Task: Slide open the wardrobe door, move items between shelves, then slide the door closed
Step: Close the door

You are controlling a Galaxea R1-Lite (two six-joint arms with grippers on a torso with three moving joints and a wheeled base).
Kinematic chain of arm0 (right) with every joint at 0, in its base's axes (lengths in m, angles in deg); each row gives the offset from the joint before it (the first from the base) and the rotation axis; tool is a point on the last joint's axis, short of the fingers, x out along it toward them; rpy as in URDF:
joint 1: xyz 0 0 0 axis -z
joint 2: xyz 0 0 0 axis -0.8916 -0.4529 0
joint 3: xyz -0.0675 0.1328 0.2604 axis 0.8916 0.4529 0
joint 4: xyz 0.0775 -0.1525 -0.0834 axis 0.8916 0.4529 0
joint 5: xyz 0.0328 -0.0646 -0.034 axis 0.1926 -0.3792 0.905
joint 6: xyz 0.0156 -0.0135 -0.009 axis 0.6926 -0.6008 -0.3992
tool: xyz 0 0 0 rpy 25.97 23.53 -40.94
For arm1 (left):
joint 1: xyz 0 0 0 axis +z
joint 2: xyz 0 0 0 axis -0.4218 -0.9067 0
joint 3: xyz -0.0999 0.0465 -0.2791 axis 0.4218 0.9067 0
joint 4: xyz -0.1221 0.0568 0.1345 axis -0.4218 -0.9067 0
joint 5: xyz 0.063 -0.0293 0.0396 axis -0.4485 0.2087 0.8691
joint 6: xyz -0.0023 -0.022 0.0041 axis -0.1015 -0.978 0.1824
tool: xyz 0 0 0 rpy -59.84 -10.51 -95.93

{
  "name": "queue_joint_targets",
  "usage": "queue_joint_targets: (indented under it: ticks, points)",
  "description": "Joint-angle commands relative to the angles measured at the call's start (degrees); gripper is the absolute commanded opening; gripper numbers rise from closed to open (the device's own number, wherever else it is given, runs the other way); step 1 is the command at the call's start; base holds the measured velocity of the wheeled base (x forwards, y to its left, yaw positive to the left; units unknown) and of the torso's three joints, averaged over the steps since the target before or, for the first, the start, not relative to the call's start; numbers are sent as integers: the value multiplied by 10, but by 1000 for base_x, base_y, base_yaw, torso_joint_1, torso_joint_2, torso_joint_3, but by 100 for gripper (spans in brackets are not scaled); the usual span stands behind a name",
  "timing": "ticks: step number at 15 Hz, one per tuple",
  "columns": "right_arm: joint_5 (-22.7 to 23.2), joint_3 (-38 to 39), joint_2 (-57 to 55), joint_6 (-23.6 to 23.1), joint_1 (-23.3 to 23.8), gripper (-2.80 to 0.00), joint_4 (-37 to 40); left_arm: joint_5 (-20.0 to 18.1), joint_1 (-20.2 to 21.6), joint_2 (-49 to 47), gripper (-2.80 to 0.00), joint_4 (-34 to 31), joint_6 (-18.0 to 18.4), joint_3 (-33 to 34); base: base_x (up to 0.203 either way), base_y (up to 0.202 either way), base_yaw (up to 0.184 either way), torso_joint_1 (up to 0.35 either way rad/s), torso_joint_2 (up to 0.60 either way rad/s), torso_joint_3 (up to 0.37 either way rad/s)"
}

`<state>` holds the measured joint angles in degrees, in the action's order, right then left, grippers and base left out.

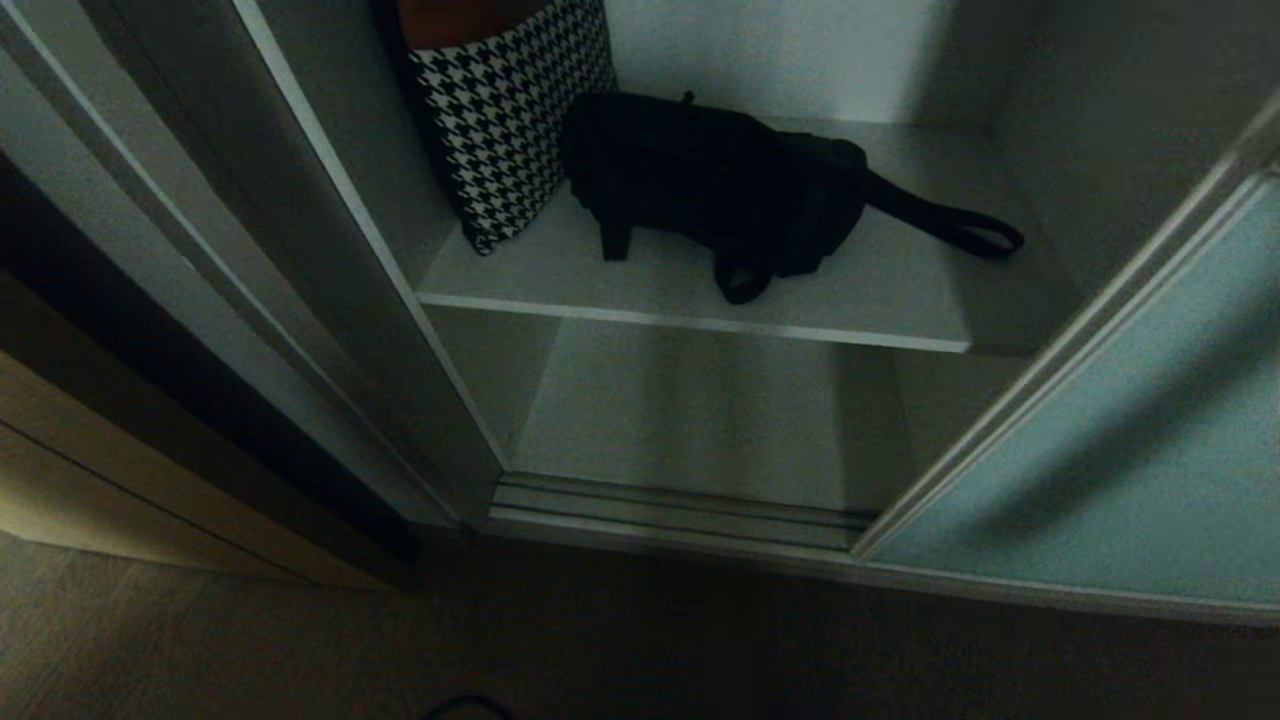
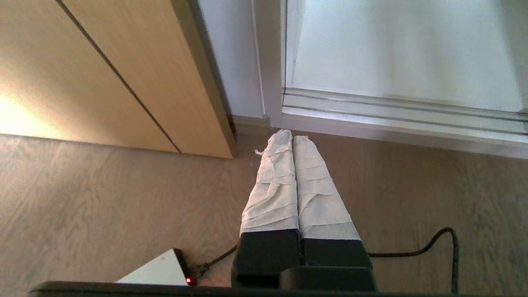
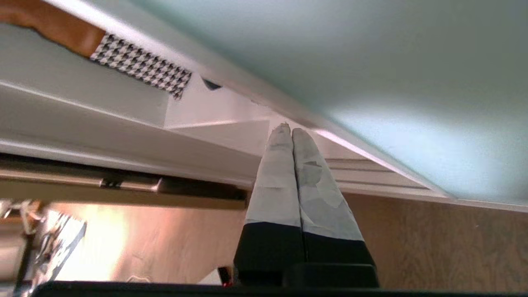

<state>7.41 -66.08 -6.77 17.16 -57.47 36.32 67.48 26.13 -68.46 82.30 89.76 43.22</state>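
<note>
The frosted teal sliding wardrobe door stands pushed to the right, leaving the wardrobe open. On the upper shelf lies a soft black bag with its strap loop trailing right; a black-and-white houndstooth bag leans at the left. The lower shelf is bare. Neither arm shows in the head view. My right gripper is shut and empty, its tips close to the silver frame edge of the door. Low over the floor, my left gripper hangs shut and empty in front of the door track.
A beige wooden cabinet front stands left of the wardrobe. The grooved bottom track runs along the opening. A black cable and a white box with a red light lie on the wood floor.
</note>
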Motion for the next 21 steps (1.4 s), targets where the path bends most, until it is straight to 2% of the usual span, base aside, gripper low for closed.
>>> queue_joint_targets:
  ticks: [1,4,8,12,14,17,21]
  points:
    - [0,5,-5,0,-29,-280,-4,0,0,-1,-280,1,0,0,0,0,0,0,0,0]
    - [-17,13,3,-6,-89,-280,-26,0,0,-1,-280,1,1,0,0,0,0,0,0,0]
    - [-33,58,107,-10,-127,-280,-24,0,0,-1,-280,1,0,0,0,0,0,0,0,0]
    - [-126,54,98,-11,-110,-280,-27,0,0,-1,-280,1,1,0,0,0,0,0,0,0]
    - [-130,50,93,-12,-100,-280,-29,0,0,-1,-280,1,0,0,0,0,0,0,0,0]
    - [-126,43,85,-12,-55,-280,-28,0,0,-1,-280,0,0,0,0,0,0,0,0,0]
    - [-125,42,56,-12,-46,-280,-29,0,0,-1,-280,1,0,0,0,0,0,0,0,0]
